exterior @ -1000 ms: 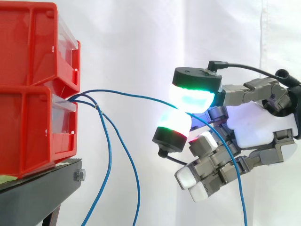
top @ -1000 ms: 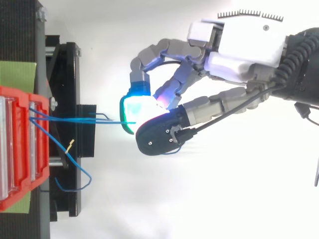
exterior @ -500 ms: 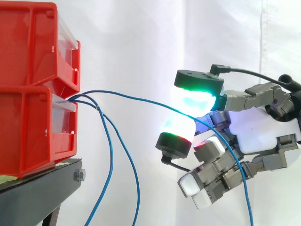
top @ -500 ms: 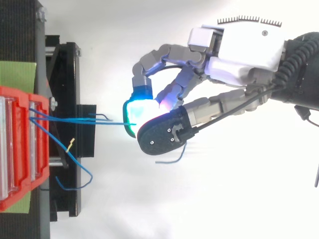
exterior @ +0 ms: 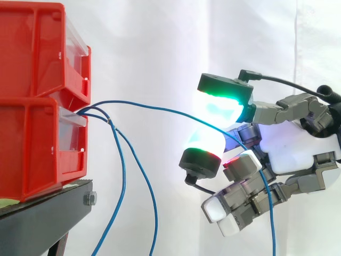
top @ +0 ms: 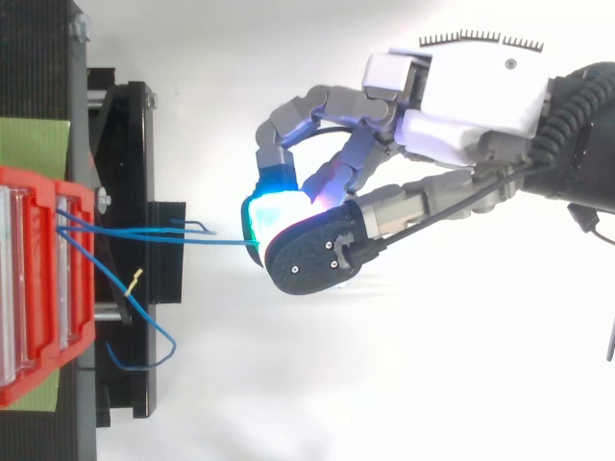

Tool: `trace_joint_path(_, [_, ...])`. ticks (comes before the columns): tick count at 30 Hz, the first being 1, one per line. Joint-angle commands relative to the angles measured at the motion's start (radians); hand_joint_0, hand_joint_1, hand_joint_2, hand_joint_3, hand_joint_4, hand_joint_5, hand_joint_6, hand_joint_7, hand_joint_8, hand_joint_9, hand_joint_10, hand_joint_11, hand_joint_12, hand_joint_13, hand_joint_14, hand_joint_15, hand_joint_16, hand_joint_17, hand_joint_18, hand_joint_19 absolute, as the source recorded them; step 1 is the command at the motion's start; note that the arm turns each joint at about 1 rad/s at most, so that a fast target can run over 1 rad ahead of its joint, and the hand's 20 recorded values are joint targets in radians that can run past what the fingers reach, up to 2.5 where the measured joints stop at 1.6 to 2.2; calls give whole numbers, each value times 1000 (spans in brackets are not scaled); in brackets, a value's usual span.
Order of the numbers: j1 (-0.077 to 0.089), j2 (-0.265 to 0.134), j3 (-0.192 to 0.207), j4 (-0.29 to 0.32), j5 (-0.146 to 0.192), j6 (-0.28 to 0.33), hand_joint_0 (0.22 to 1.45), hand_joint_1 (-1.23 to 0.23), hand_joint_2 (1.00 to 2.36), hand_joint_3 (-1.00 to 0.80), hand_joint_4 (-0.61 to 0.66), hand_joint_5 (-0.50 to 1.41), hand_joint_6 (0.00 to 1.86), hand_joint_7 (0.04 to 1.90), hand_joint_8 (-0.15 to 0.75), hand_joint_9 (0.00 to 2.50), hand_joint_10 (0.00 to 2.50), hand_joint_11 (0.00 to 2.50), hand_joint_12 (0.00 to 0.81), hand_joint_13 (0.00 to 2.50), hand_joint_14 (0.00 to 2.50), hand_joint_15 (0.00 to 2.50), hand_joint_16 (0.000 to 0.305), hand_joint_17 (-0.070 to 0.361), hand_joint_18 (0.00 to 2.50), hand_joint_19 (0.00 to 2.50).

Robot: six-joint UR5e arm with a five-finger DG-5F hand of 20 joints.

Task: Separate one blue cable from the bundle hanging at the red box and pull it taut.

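While pinching blue cable (exterior: 144, 106), hand (exterior: 298, 146) curled

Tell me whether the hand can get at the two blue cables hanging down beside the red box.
Probably yes: open space lies between the hand and the hanging cables, but it is pinching another blue cable now.

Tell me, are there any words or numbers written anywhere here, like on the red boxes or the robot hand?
There are none to read. The red boxes, the black stand, the blue cable and the robot hand carry no words, numbers or signs that can be made out.
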Motion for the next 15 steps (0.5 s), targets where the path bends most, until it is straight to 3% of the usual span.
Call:
trace_joint_path(1, [0,0,0,0,0,0,619,-704,1014,-366,135,-149,894,1274,338,1311,23,956,334,877,16,428,43,97,683,482])
trace_joint_path(15, [0,0,0,0,-6,-3,613,-771,1028,-122,33,-127,911,1307,324,1350,28,968,327,895,16,430,43,97,695,476])
